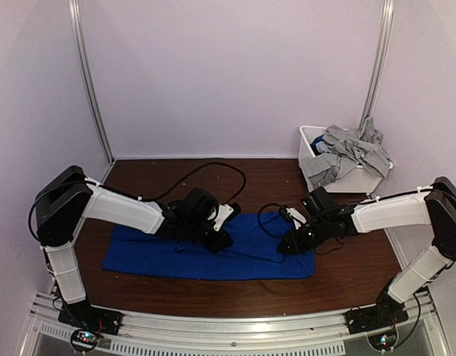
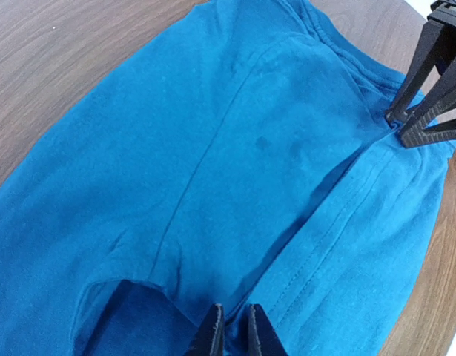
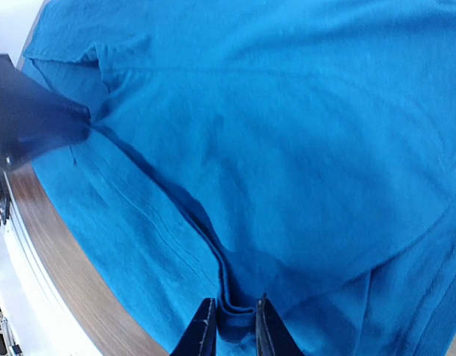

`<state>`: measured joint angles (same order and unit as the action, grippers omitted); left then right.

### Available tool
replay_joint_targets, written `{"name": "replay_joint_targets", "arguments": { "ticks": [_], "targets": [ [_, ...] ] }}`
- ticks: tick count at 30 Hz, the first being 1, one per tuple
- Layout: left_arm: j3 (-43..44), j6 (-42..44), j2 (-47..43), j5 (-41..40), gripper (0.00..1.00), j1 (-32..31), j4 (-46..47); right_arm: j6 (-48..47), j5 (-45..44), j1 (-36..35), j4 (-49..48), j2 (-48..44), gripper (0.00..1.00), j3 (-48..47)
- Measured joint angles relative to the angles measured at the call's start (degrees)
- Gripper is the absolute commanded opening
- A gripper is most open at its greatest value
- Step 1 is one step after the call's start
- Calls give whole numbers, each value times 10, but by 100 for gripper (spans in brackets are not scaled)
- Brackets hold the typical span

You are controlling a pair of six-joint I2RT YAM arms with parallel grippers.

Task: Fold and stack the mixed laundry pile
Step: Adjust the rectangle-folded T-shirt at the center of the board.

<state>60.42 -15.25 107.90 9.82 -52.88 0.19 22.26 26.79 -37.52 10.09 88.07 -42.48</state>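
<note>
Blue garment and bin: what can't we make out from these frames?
Top view: left arm and right arm cover the middle of the blue garment, hiding folds there.
Top view: grey garments drape over the white bin, hiding its contents.
Wrist views: left gripper and right gripper show narrow gaps; whether either pinches cloth is unclear, fingers cut by the bottom edge.

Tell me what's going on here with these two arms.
They are working on one blue garment, spread flat on the table. The left gripper is down on it near its middle, and the right gripper is nearer its right end. Both have their jaws nearly together, and the right has a ridge of cloth between its fingers. Whether either is gripping, I cannot tell. Grey clothes are heaped in and over the white bin at the back right, away from both arms.
</note>
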Motion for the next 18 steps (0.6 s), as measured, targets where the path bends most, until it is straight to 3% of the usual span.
{"name": "replay_joint_targets", "arguments": {
  "ticks": [7,13,18],
  "targets": [
    [-21,27,-44,20,17,0,-24,-12,29,-3,26,-59,31,46],
    [-55,63,-103,46,19,0,-58,-21,76,-9,49,-98,52,47],
    [-85,74,-138,46,30,0,-63,-19,75,-8,51,-109,51,32]
  ]
}}
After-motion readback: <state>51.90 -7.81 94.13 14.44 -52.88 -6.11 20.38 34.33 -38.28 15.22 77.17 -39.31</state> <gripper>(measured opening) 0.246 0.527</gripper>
